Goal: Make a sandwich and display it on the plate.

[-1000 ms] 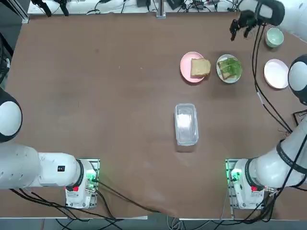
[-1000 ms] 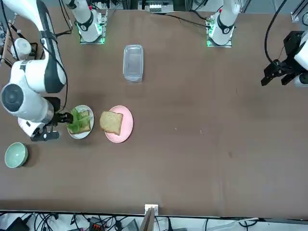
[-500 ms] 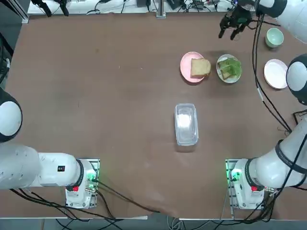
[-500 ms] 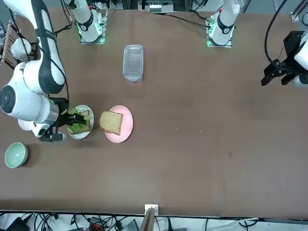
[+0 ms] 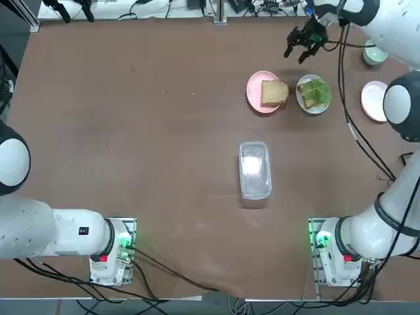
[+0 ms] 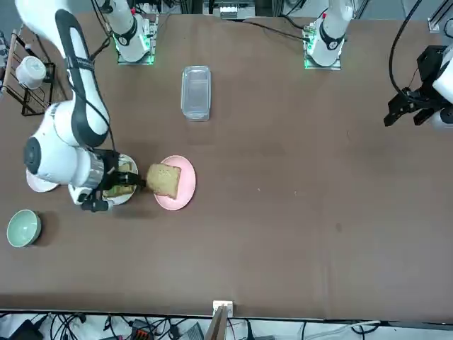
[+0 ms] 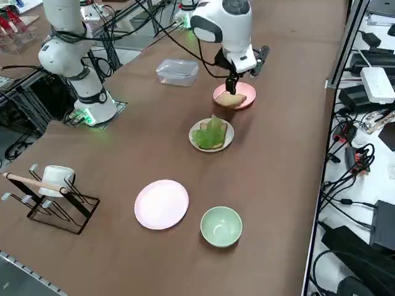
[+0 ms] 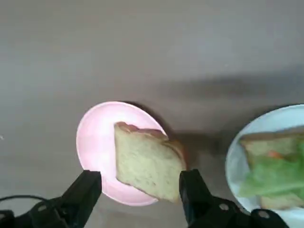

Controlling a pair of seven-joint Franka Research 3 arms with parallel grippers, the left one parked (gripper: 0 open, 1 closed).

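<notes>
Pincer (image 8: 140, 197) of right arm spread wide, empty, hovering above bread slice (image 8: 147, 161) on pink plate (image 8: 95, 142). Alongside, white plate (image 5: 312, 94) bearing open sandwich (image 5: 315, 92): bread topped with green lettuce. Clear lidded box (image 5: 254, 169) mid-surface (image 5: 131, 131), well apart.

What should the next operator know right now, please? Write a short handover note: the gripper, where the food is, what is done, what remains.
Right gripper: open, empty, above the pink plate, fingers astride the bread slice.
White plate, beside the pink plate: bottom bread with lettuce and something reddish.
Done: open-faced half is on the white plate.
Left: grasp the bread slice and set it on the lettuce to close the sandwich.
</notes>
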